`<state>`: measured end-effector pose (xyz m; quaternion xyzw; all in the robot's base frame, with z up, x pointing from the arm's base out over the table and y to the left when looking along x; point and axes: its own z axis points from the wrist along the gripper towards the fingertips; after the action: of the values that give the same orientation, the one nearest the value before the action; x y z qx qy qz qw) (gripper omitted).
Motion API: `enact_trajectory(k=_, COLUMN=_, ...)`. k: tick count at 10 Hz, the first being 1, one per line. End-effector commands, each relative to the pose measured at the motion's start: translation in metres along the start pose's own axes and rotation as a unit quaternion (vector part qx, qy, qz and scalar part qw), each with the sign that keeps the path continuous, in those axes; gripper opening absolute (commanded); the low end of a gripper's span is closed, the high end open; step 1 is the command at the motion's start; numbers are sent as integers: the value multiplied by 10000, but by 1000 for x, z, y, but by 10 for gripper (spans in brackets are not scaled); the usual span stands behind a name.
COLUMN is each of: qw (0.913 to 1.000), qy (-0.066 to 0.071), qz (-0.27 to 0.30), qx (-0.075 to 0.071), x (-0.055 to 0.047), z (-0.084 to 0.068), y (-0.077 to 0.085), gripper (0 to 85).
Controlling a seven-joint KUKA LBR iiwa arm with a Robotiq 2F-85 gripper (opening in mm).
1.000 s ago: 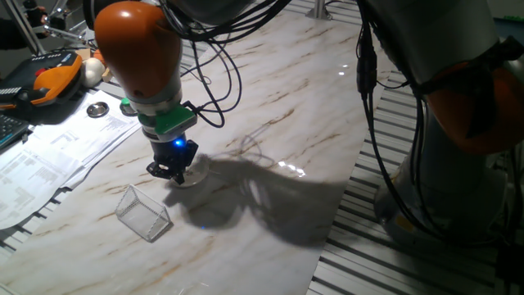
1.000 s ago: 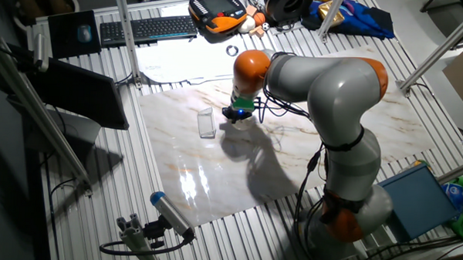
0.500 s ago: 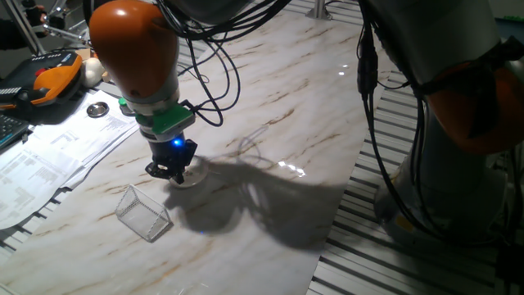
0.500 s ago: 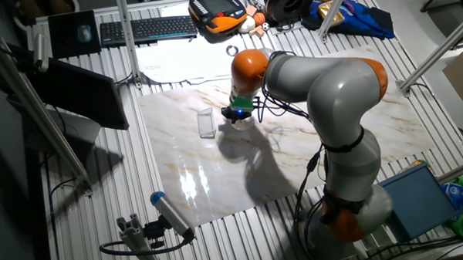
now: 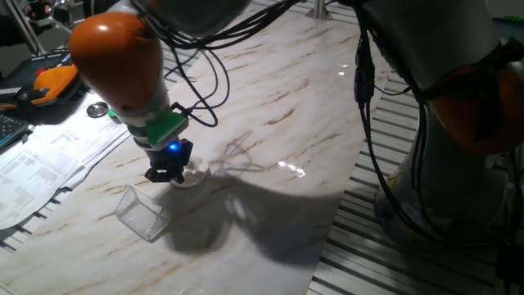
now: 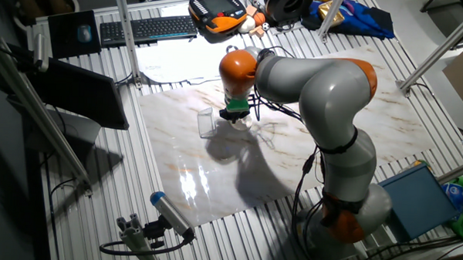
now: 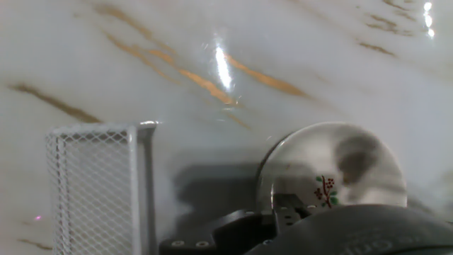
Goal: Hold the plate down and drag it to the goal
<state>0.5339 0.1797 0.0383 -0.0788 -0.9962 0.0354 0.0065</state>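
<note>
The plate (image 5: pixel 191 174) is a small white disc on the marble table, just right of the goal (image 5: pixel 141 213), a small see-through mesh box. My gripper (image 5: pixel 169 174) presses its tips down on the plate's left part and looks shut. In the other fixed view the gripper (image 6: pixel 233 118) stands over the plate (image 6: pixel 241 123), with the goal (image 6: pixel 206 123) a short way to its left. In the hand view the plate (image 7: pixel 333 166) with tiny specks lies right of the goal (image 7: pixel 95 185), and a narrow gap of table separates them.
A shiny metal dish (image 5: pixel 98 109) lies on papers (image 5: pixel 49 156) at the back left, near an orange pendant (image 5: pixel 51 82). A keyboard (image 6: pixel 146 28) is beyond the table. Black cables (image 5: pixel 214 74) hang from the arm. The marble slab's front edge (image 5: pixel 327 246) is at the right.
The arm's orange joint has swung left and lower. The gripper has risen slightly, and the plate under it has stayed in place. The box has not moved.
</note>
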Motion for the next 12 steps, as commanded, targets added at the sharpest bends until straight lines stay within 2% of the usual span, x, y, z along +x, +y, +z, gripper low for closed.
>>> enact_trajectory(k=1, qw=9998, qy=-19, qz=-182, qx=56, x=0, z=0, y=0, gripper=0)
enact_trajectory(k=4, qw=9990, qy=-18, qz=-450, qx=64, x=0, z=0, y=0, gripper=0)
enact_trajectory(k=5, qw=9987, qy=-26, qz=-503, qx=71, x=-3, z=0, y=-5, gripper=0)
enact_trajectory(k=7, qw=9986, qy=-28, qz=-527, qx=17, x=-5, z=1, y=-6, gripper=0)
enact_trajectory(k=9, qw=9989, qy=-35, qz=-460, qx=-61, x=-2, z=7, y=1, gripper=0)
enact_trajectory(k=12, qw=9989, qy=-63, qz=-460, qx=-87, x=-4, z=12, y=1, gripper=0)
